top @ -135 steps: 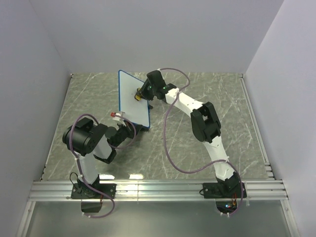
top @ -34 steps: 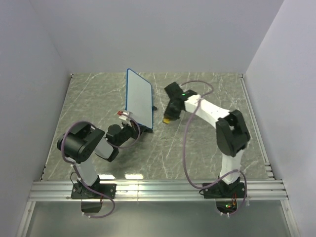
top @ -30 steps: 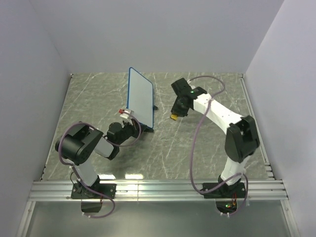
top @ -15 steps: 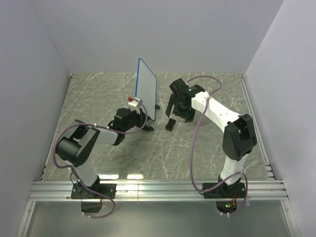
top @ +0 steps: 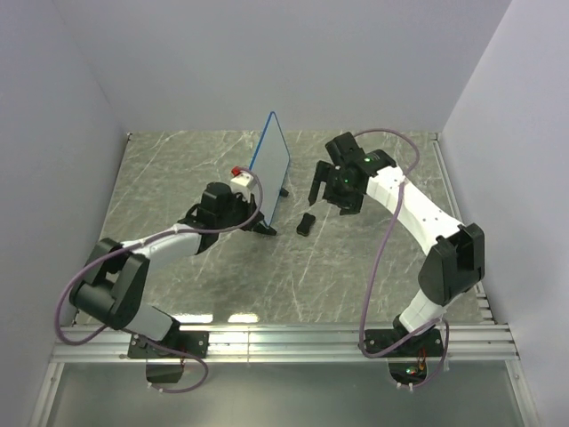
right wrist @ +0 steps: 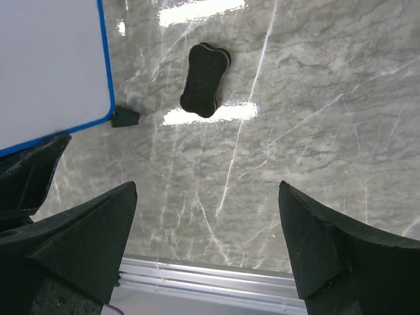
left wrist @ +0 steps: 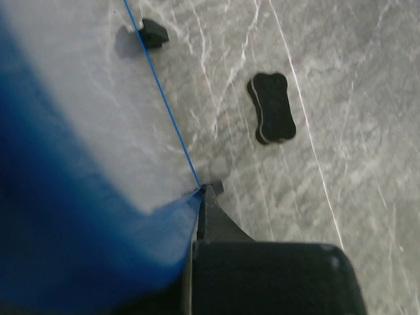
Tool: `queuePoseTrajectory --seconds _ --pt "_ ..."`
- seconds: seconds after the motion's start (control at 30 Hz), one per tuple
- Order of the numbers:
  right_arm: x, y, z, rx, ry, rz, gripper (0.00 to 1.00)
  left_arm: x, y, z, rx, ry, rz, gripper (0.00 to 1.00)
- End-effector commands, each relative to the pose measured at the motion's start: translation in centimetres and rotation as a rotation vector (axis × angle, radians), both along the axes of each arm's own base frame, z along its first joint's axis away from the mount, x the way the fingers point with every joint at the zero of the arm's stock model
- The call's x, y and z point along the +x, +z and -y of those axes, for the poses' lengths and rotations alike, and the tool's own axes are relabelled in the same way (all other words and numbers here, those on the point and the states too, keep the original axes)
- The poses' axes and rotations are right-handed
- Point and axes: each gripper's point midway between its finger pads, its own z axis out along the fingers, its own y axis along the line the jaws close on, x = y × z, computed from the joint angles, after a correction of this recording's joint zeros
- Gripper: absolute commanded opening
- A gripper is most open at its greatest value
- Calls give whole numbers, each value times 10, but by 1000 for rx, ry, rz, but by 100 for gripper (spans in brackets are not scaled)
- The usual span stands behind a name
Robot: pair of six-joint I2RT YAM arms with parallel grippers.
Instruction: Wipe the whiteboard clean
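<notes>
While the left pincer (top: pixel 249 212) is clamped on the lower near corner of the whiteboard (top: pixel 275 169), the board stands almost upright, a little tilted, near the middle of the marbled surface (top: pixel 178 178). The right pincer (top: pixel 333 197) hangs with its jaws wide apart, holding nothing, above a black eraser (top: pixel 306 223) lying flat just beside the board.

The whiteboard (top: pixel 275 167) was white, with a thin blue frame and black feet. Close by the black-fingered right gripper (top: pixel 333 197), the eraser (top: pixel 305 223) showed black. The table (top: pixel 178 169) was grey-green marble, veined white. The left arm (top: pixel 164 246) and right arm (top: pixel 418 212) were white and black, with purple cables (top: pixel 377 267).
</notes>
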Motion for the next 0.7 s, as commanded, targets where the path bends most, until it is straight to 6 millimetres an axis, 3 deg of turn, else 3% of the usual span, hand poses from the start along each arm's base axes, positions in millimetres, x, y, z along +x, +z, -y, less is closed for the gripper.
queuePoseTrajectory --seconds 0.0,0.33,0.4,0.53,0.67 --pt "-11 11 9 6 47 10 95 2 47 1 3 -39 97 0" --pt "-9 15 22 2 56 14 94 -21 67 -17 -3 8 97 0" --pt "-8 16 22 8 57 18 94 -30 59 -21 -13 22 68 0" --pt "-7 17 20 20 58 23 94 -48 61 -22 -69 17 62 0" --pt "-10 10 21 14 55 7 94 -68 45 -15 -93 -22 5 0"
